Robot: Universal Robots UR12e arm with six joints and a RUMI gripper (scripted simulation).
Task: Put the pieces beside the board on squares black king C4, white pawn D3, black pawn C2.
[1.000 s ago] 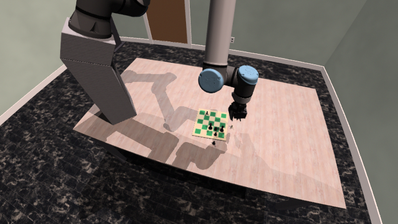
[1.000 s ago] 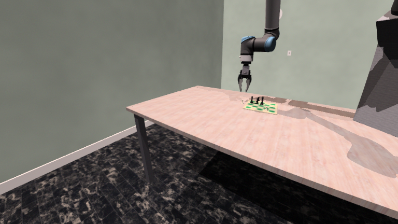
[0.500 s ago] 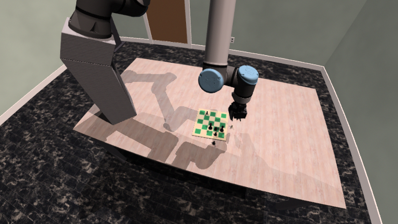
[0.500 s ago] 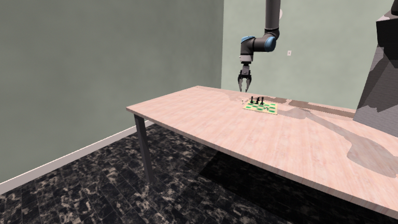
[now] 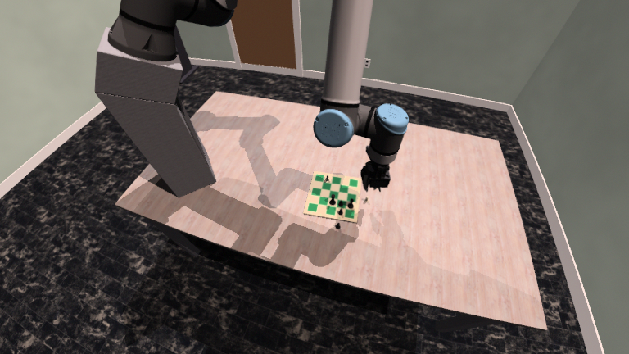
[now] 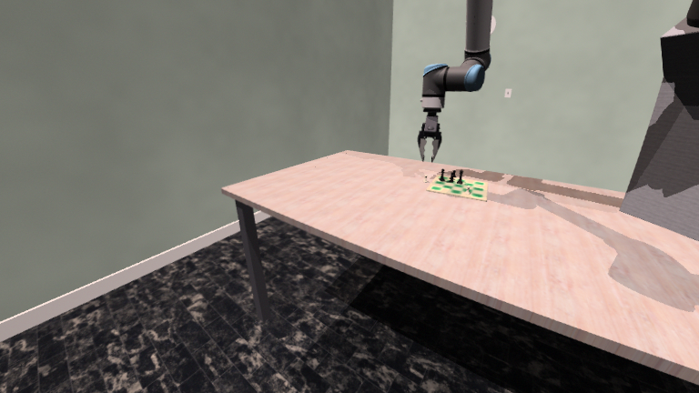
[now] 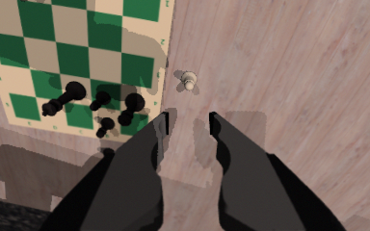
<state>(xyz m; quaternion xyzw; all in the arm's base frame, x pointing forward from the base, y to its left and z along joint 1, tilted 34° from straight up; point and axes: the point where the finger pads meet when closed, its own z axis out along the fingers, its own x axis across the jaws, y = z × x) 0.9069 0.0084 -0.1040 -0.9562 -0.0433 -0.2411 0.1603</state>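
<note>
King seemingly home on C4; white pawn (image 5: 365,200) (image 6: 426,178) (image 7: 189,81) and black pawn (image 5: 337,225) (image 7: 108,151) still off-board; fingers (image 5: 365,183) (image 6: 436,149) parted narrowly, nothing held.

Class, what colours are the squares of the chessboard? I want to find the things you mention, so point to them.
The chessboard (image 5: 306,211) (image 6: 483,199) (image 7: 166,29) has green and cream squares, clearest in the wrist view.
</note>
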